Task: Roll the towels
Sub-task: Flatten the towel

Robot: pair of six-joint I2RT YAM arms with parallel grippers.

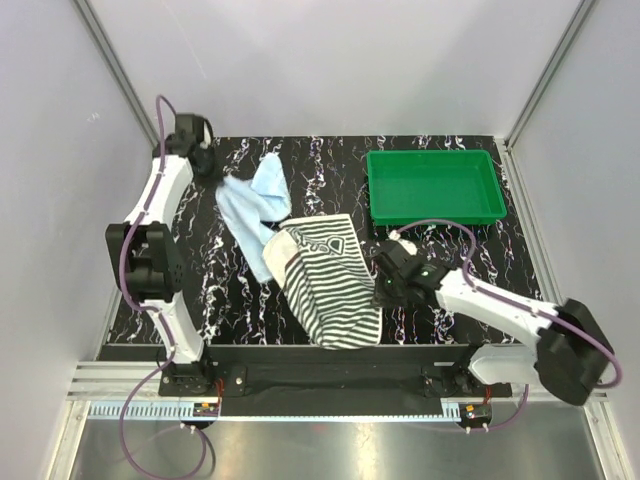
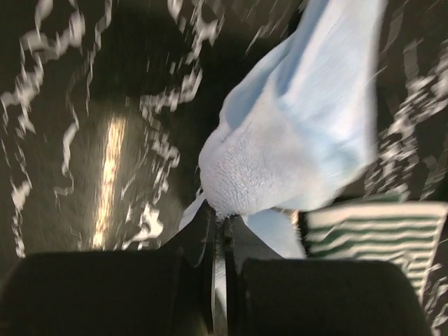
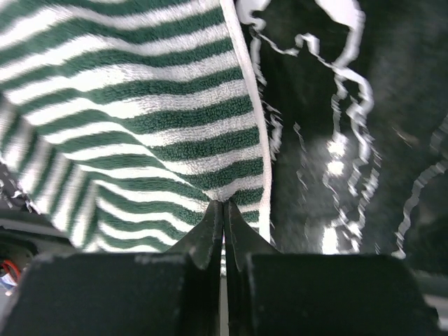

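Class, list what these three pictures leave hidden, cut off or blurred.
1. Top view: the striped towel covers part of the blue towel.
2. Top view: fingers of the left gripper are too dark to separate.
3. Left wrist view: the table is blurred; the right edge cuts the striped towel.
4. Right wrist view: top and left edges cut the striped towel.

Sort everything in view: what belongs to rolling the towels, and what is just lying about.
Belongs to the job:
- striped towel, pinched by the right gripper
- pale blue towel, pinched by the left gripper

Just lying about:
- green tray, at the far right
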